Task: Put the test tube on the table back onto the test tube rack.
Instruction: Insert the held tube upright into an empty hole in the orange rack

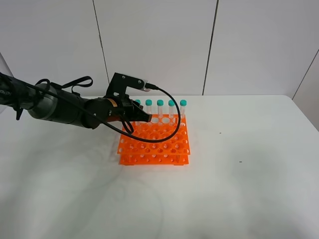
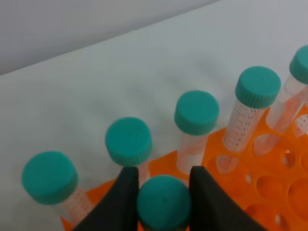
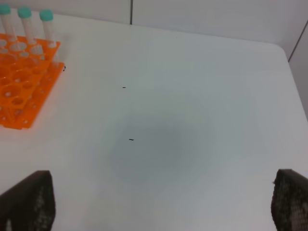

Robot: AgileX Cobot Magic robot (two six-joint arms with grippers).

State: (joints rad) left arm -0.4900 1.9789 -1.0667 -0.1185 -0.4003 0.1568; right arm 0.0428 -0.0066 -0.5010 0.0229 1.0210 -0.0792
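Note:
My left gripper [image 1: 143, 117] reaches over the back left part of the orange test tube rack [image 1: 164, 144]. In the left wrist view the gripper [image 2: 163, 177] is shut on a test tube [image 2: 163, 203], its black fingers [image 2: 122, 197] either side of the teal-green cap. The tube stands upright just in front of the back row of identical capped tubes [image 2: 196, 113]. Its lower part is hidden, so I cannot tell whether its tip is in a hole. My right gripper [image 3: 163, 202] is open and empty above the bare white table [image 3: 192, 96], out of the exterior high view.
Several capped tubes [image 1: 160, 107] stand in the rack's back row, close beside the held tube. The rack [image 3: 19, 96] lies far to one side in the right wrist view. The left arm's black cable [image 1: 172, 119] loops over the rack. The table [image 1: 239, 189] spreads to the right.

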